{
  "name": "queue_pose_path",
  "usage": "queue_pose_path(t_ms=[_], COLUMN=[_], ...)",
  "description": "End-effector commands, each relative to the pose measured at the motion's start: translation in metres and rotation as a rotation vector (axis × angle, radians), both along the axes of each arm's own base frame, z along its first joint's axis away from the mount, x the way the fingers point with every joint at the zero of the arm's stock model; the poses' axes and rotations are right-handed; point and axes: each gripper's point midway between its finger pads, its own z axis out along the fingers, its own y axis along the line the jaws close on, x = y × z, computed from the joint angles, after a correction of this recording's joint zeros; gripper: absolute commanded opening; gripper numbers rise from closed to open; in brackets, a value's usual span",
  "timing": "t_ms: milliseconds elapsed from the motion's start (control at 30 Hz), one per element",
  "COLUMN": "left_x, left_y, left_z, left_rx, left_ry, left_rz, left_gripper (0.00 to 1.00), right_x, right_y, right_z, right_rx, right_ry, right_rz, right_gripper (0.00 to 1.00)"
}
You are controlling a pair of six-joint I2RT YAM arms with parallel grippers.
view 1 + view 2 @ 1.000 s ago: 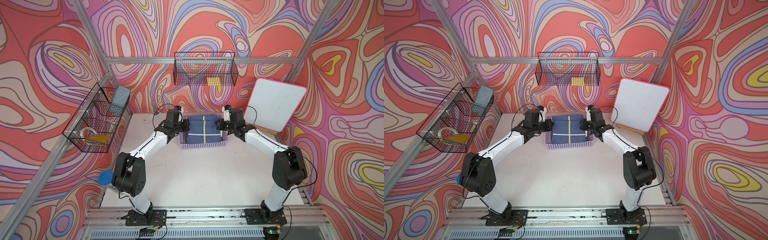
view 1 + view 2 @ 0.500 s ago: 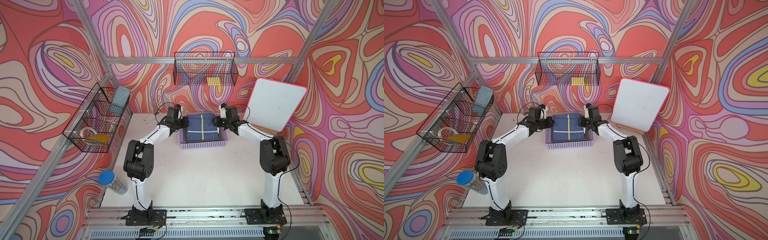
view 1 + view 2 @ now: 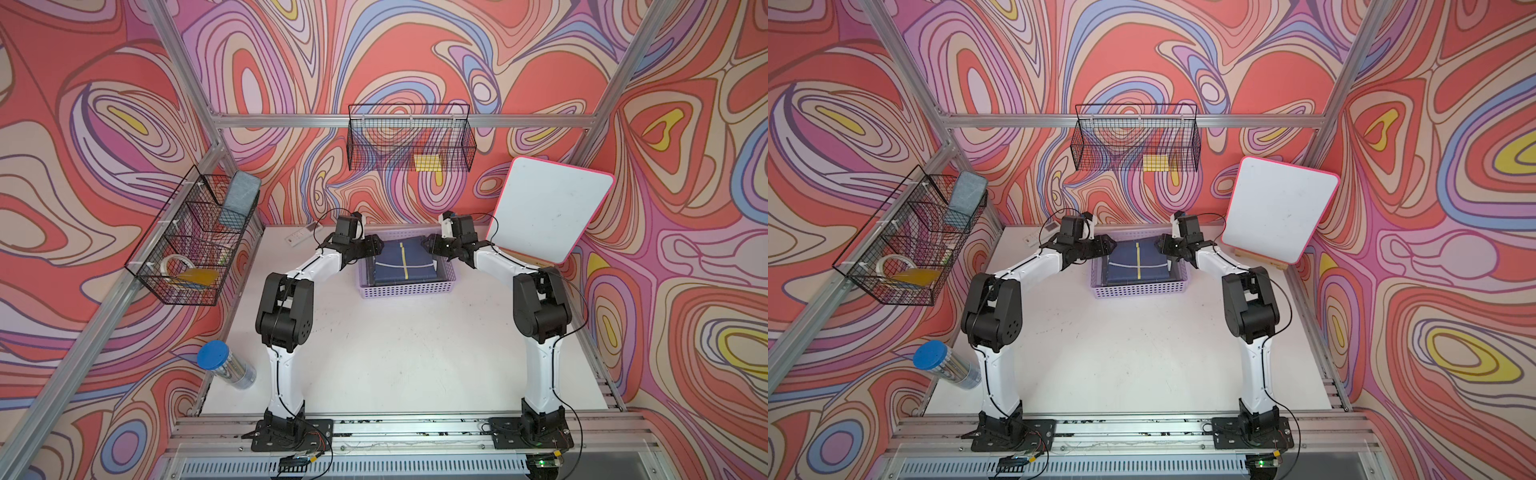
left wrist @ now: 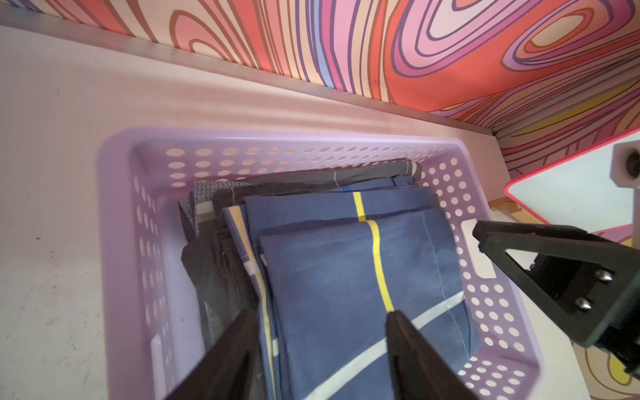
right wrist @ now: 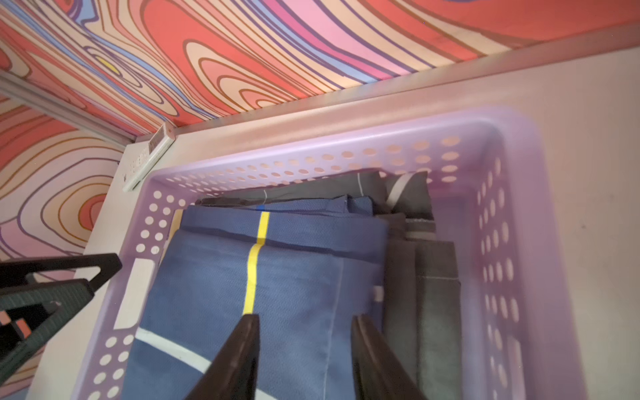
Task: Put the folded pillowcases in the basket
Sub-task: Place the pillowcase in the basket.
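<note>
pillowcase (image 4: 329,270): soft, light, floppy, lying in basket (image 4: 277,138) | hold: pinch folded edges both sides | left gripper (image 4: 322,313): wide apart, empty | right gripper (image 5: 305,318): part-open, apparently empty

arms (image 3: 291,382) white; joints (image 3: 284,309) black; gripper fingers (image 4: 412,363) black, triangular; screws (image 4: 604,275) silver

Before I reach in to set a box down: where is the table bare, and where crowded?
Bare: the wide white tabletop from the lilac perforated plastic basket forward to the metal front rail. Crowded: the back, where the left claw and right claw flank the basket, pink-rimmed whiteboard beside.
</note>
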Motion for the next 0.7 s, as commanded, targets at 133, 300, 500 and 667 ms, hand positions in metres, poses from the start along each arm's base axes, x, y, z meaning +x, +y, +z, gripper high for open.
queue_pose_path(t_ms=[133, 300, 500, 667], left_x=[-0.019, -0.049, -0.103, -0.15], left_y=[0.021, 0.033, 0.054, 0.07], left_z=[0.067, 0.094, 0.11, 0.122], left_rx=[0.017, 0.018, 0.032, 0.085], left_ry=[-0.116, -0.164, -0.231, -0.328], left_rz=[0.065, 0.09, 0.119, 0.104], left_gripper=[0.99, 0.99, 0.99, 0.99], right_x=[-0.01, -0.037, -0.086, -0.128], right_y=[-0.014, -0.026, -0.046, -0.071], right_z=[0.058, 0.088, 0.125, 0.139], right_rx=[0.01, 0.003, 0.004, -0.03], right_ry=[-0.078, -0.123, -0.209, -0.304], right_rz=[-0.027, -0.055, -0.092, -0.152], right_gripper=[0.51, 0.68, 0.98, 0.98])
